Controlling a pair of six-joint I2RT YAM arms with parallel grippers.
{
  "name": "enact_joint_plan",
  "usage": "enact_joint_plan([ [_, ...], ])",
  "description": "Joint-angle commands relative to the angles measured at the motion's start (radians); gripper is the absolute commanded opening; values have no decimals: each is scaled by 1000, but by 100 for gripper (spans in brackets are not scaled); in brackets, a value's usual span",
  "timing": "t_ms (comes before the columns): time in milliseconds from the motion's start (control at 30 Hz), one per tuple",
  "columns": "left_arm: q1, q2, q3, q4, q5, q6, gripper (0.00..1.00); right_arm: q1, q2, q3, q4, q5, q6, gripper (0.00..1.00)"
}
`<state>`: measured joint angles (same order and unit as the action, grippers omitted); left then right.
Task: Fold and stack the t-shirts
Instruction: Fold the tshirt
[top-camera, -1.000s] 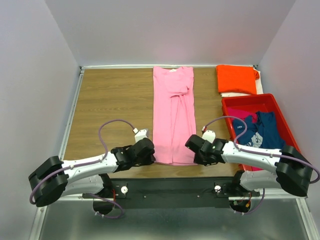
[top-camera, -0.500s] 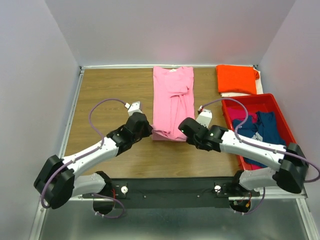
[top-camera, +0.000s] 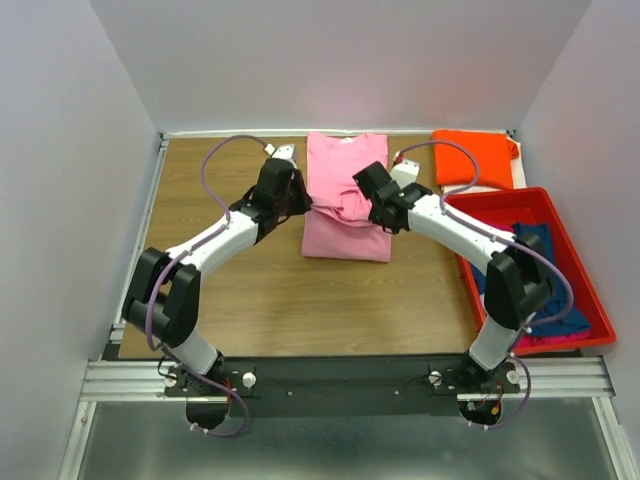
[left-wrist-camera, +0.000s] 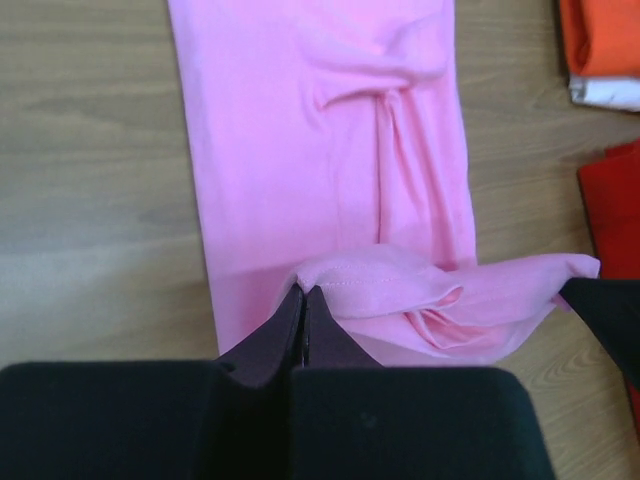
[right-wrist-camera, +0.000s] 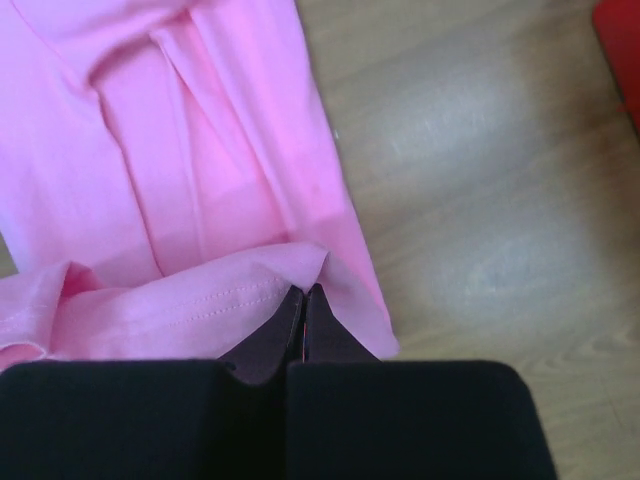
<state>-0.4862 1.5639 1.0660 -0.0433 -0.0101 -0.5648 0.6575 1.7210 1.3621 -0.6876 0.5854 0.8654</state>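
Table (top-camera: 220, 300): navy tee (top-camera: 530, 238) top-cam only; wrists: L tool (left-wrist-camera: 303, 292), R tool (right-wrist-camera: 303, 292) tight on pink tee (left-wrist-camera: 290, 150)

Three tees showed plainly — one pink tee (top-camera: 345, 225), one orange tee (top-camera: 472, 158), one navy tee (top-camera: 535, 240). There was one red bin (top-camera: 500, 196) and two pincers — a left pincer (left-wrist-camera: 303, 297), a right pincer (right-wrist-camera: 303, 295).
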Motion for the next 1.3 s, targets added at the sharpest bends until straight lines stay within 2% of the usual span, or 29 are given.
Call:
enact_joint_plan([
  [0,43,117,129,0,122,97,0,-70,107,133,-7,-24,-113,0],
  [333,115,405,465,-150,210,143,0,-199,360,377,-6,-143,-241,0],
  [700,155,473,548,-230,179,97,0,-245,488,528,-7,-229,-299,0],
  [833,161,512,566,-250,196,77,0,-263,517,568,-10,-260,-324,0],
  [1000,172,570,586,-192,268,91,0,-283,549,612,-21,-272,-336,0],
  [1133,181,637,658,-184,300,118,1,-291,574,638,-24,-300,-345,2],
  [1167,187,645,675,-196,300,121,8,-292,580,647,-26,-311,-348,9],
  [1200,193,647,687,-204,299,121,17,-295,584,669,-26,-327,-353,29],
  [1233,202,645,695,-204,286,114,24,-300,586,680,-26,-338,-362,43],
  [1267,207,624,696,-196,273,109,49,-302,583,695,-27,-351,-368,65],
])
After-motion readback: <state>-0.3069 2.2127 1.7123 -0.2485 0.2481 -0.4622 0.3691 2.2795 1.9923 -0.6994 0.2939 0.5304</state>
